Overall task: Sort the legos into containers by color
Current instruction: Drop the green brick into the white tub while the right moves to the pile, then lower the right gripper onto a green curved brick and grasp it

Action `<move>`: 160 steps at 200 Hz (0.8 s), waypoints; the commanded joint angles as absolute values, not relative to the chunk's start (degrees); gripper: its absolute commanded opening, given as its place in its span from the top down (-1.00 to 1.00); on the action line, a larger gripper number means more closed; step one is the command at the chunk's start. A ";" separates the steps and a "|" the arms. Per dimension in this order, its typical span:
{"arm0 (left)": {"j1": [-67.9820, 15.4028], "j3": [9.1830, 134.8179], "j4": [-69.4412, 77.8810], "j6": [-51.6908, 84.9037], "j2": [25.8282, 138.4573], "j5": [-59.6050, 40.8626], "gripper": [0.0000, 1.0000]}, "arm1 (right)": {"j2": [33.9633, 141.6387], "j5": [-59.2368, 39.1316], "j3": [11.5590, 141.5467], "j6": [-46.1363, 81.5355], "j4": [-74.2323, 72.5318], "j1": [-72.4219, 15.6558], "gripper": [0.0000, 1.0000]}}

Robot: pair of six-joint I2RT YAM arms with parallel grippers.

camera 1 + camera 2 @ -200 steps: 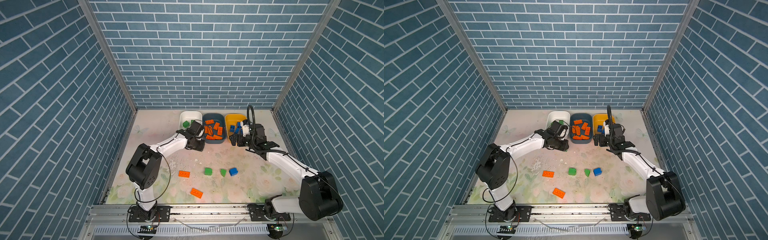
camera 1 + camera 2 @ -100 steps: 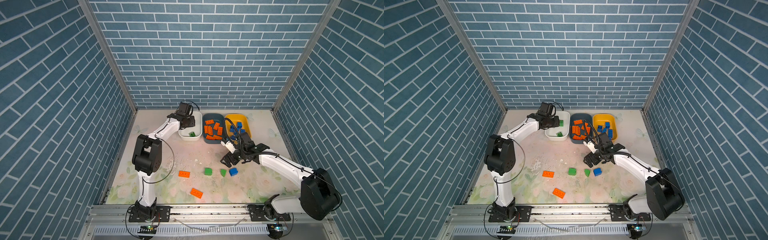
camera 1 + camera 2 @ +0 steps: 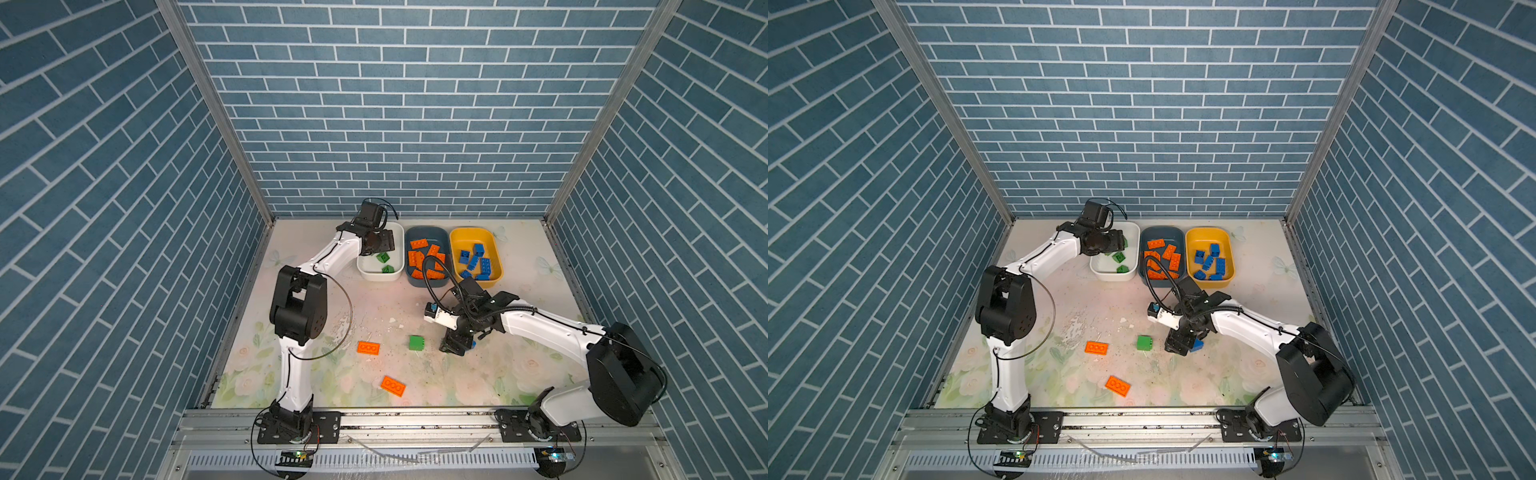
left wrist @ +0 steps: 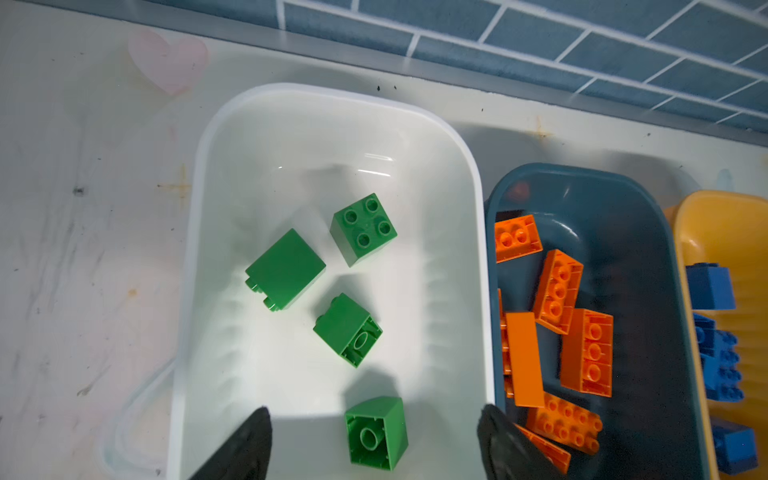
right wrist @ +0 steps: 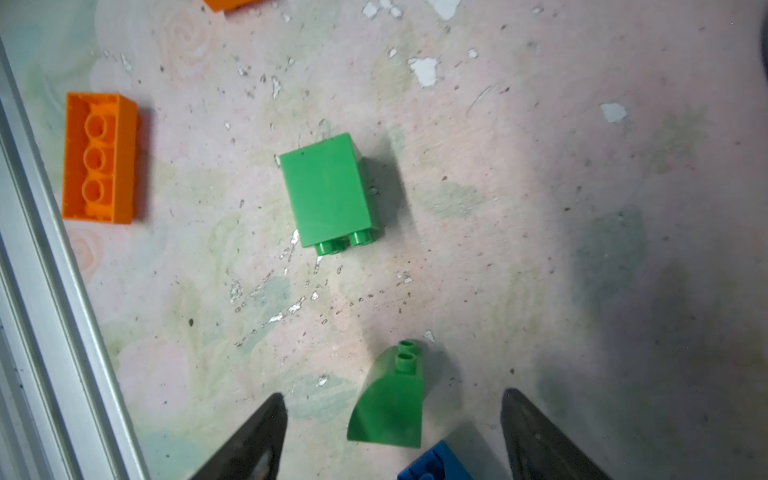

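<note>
Table (image 3: 374, 299): the sorting looks far along. Five bricks seem to be left on it, all toward the near side and well apart from the tubs.
Tubs: they stand side by side at the far wall. The white tub (image 4: 415, 166) on the left holds green, the teal tub (image 4: 623, 232) in the middle holds orange, and the yellow tub (image 4: 727, 224) on the right holds blue.
Left gripper (image 4: 372, 415): it hangs over the white tub with fingers spread, pinching nothing. A fourth green brick (image 4: 376, 432) lies loose under the gap. The drop-off looks done, so next it should lift clear.
Right gripper (image 5: 392, 397): it is low over the table, right of middle. Its fingers are spread either side of the sloped green brick (image 5: 388, 411) without gripping it. This is a pick about to begin. The gripper must come down and close on the flat sides, then carry the brick far left to the white tub, so the left arm needs to give way.
Green block (image 3: 416, 343): it lies on its side, left of the right gripper and apart from it.
Orange plate (image 3: 368, 347) and nearer orange plate (image 3: 392, 385): both lie near left and look likely work for the left arm.
Blue brick (image 5: 432, 463): it sits just beside the sloped brick and could be caught by a closing finger.
Hidden: in both top views the right gripper covers the sloped brick and the blue one is a sliver. The right wrist view cuts the blue brick off. Whether those fingertips touch the table cannot be told.
</note>
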State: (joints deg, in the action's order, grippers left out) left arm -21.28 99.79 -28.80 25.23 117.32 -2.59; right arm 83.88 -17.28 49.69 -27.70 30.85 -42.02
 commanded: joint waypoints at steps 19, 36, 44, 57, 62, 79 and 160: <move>-21.09 96.46 -27.36 25.77 110.77 -1.80 -0.70 | 86.98 -14.00 49.10 -38.08 34.08 -43.93 -0.51; -21.00 94.34 -25.87 26.35 108.61 -1.59 -0.83 | 88.23 -13.37 49.39 -39.50 34.25 -44.27 -0.41; -21.01 93.19 -24.97 26.54 107.68 -1.54 -0.99 | 88.86 -13.21 49.65 -40.10 34.60 -44.38 -0.38; -21.01 91.63 -23.97 26.72 106.18 -1.10 -0.99 | 89.78 -12.37 49.85 -40.69 34.61 -44.59 -0.33; -20.92 91.06 -23.62 26.76 105.56 -0.93 -0.99 | 90.07 -11.96 49.75 -40.90 34.46 -44.76 -0.31; -20.70 89.29 -22.88 27.02 104.10 -0.20 -0.99 | 90.82 -10.63 49.52 -41.56 33.29 -45.24 -0.25; -19.25 82.70 -21.49 29.50 98.60 7.54 -0.99 | 92.29 -8.91 49.05 -42.78 30.62 -45.94 0.16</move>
